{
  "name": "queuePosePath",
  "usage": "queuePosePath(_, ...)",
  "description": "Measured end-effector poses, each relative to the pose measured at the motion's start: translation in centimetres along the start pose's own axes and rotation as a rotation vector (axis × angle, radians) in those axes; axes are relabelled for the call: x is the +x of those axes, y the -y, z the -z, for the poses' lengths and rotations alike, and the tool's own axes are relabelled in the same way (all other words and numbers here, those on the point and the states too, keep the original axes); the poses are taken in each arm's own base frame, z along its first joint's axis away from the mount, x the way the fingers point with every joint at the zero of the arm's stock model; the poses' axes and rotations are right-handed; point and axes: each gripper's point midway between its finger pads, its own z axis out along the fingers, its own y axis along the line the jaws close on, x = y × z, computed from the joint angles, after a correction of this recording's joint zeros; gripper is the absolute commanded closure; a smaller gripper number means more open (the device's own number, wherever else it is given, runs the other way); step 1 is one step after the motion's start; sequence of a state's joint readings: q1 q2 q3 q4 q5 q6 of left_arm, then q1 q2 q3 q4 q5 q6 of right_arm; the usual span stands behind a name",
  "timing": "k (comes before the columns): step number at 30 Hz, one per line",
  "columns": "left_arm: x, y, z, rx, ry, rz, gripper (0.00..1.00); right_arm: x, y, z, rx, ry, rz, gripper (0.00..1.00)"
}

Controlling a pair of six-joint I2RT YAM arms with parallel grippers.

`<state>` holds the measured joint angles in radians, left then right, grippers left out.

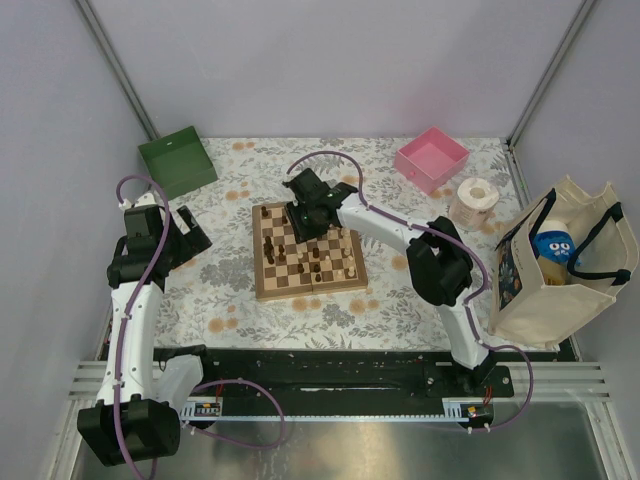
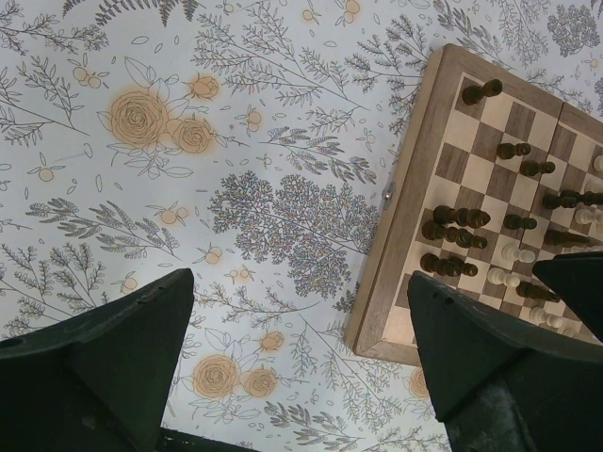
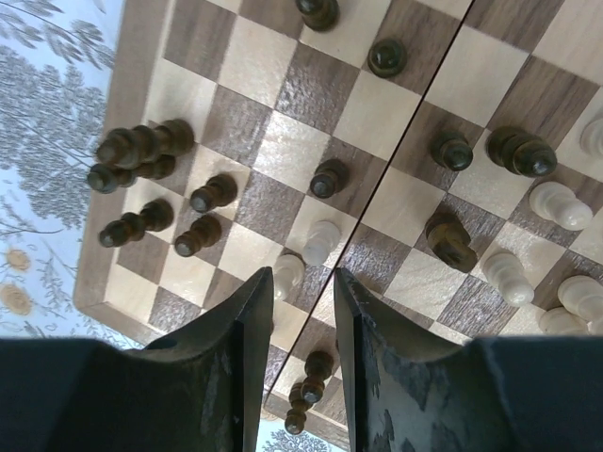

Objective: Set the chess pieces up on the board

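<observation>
The board [image 1: 262,292] lies mid-table with dark and cream chess pieces [image 1: 315,262] scattered over its squares. My right gripper [image 1: 305,215] hovers low over the board's far end. In the right wrist view its jaws [image 3: 301,275] stand a little apart with nothing between them. A cream pawn [image 3: 285,273] sits by the left fingertip, another cream pawn [image 3: 320,240] just beyond. Dark pieces [image 3: 141,146] stand upright near the board's border [image 3: 132,141]. My left gripper [image 1: 193,232] is wide open over the tablecloth, left of the board [image 2: 405,202], and it [image 2: 300,281] holds nothing.
A green box [image 1: 177,160] stands at the back left and a pink box [image 1: 432,157] at the back right. A paper roll [image 1: 474,200] and a cream tote bag [image 1: 560,262] sit on the right. The cloth is floral.
</observation>
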<state>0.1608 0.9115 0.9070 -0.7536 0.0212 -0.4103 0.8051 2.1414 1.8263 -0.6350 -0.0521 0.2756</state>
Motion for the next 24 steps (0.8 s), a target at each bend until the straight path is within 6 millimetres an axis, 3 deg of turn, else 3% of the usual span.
queuePosePath(7,0.0,0.0,0.0,0.0,0.0,0.0,0.01,1.4,0.7,-1.6,0.027,-0.061,-0.006,0.59)
queuePosePath(24,0.0,0.0,0.0,0.0,0.0,0.001,0.01,0.7,0.6,-2.5,0.037,-0.078,-0.006,0.66)
